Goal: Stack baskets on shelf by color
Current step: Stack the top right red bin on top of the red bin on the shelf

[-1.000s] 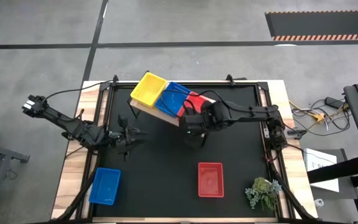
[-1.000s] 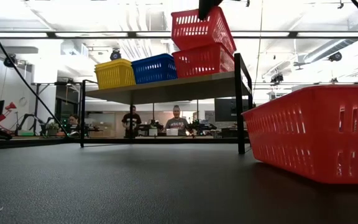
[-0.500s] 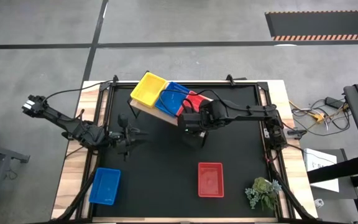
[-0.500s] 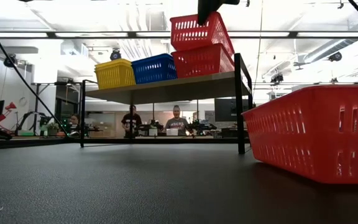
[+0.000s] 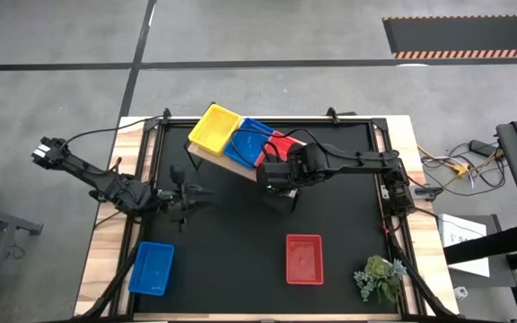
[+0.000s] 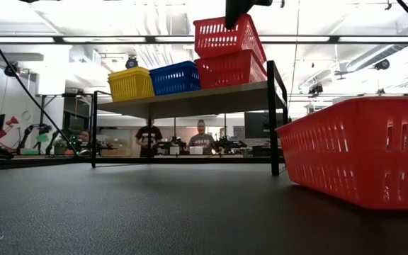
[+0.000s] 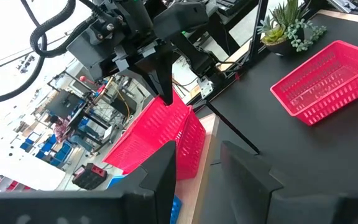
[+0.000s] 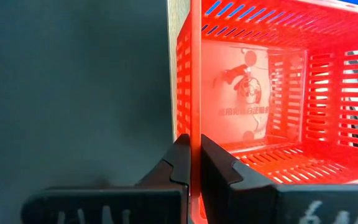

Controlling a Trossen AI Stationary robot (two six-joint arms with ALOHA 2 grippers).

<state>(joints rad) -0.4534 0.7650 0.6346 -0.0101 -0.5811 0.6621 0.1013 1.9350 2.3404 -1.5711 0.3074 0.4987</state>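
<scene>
On the wooden shelf (image 6: pixel 190 100) stand a yellow basket (image 6: pixel 131 83), a blue basket (image 6: pixel 176 77) and a red basket (image 6: pixel 231 69), side by side. A second red basket (image 6: pixel 227 37) tilts above the first, with my right gripper (image 8: pixel 194 163) shut on it, over the shelf's end (image 5: pixel 272 173). My left gripper (image 5: pixel 182 199) waits open over the table's left part, holding nothing. Another red basket (image 5: pixel 304 258) and another blue basket (image 5: pixel 152 267) rest on the black table. My right gripper pinches the short end wall of the upper red basket at its rim (image 8: pixel 195 134), one finger (image 8: pixel 213 165) inside the basket and one (image 8: pixel 178 163) outside. The fingers come from above, slanting down. The basket hangs tilted, its low end at the rim of the red basket under it.
A small potted plant (image 5: pixel 381 276) stands at the table's near right corner. The table's red basket fills the right of the low view (image 6: pixel 360 152). People sit at desks in the room beyond the shelf (image 6: pixel 200 136).
The red basket in my right gripper has come down a little toward the red basket under it and tilts less steeply than a second ago. My left arm has kept still.
</scene>
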